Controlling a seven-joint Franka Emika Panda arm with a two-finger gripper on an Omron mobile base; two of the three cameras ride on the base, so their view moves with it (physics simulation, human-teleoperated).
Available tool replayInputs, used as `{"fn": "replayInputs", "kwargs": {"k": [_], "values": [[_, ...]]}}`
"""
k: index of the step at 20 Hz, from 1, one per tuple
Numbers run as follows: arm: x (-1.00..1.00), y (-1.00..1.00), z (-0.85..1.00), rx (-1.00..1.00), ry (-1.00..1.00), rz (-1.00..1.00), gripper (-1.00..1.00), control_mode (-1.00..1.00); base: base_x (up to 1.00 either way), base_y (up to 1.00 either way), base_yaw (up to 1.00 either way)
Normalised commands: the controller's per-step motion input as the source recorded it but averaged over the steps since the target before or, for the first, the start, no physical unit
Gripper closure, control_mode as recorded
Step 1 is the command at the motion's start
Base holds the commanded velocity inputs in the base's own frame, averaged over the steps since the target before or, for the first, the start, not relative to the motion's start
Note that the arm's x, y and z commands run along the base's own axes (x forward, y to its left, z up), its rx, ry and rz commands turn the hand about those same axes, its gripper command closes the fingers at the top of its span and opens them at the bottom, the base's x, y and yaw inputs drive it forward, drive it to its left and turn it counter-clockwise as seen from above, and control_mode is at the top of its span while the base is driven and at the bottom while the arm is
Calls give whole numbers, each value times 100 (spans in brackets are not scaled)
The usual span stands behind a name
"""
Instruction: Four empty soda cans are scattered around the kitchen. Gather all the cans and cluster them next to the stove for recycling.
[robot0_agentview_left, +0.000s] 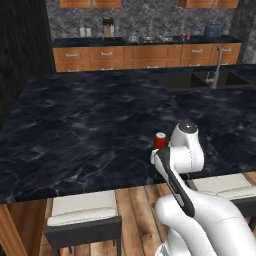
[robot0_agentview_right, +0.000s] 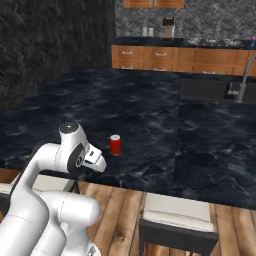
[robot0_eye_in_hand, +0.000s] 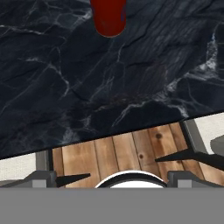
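can (robot0_agentview_right: 115, 145) upright near surface (robot0_agentview_right: 150, 115) front edge | end effector (robot0_eye_in_hand: 127, 168) over that edge, fully open, empty | can straight ahead, apart; axis vertical

No readable text, plain red soda can (robot0_agentview_right: 115, 145), no label, no brand, no numbers anywhere
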Motion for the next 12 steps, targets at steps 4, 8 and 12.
{"fn": "replayInputs", "kwargs": {"k": [4, 8, 12], "values": [[0, 0, 0, 0, 0, 0, -100, 100, 0, 0, 0], [0, 0, 0, 0, 0, 0, -100, 100, 0, 0, 0], [3, 0, 1, 0, 2, 0, -100, -100, 0, 0, 0]]}}
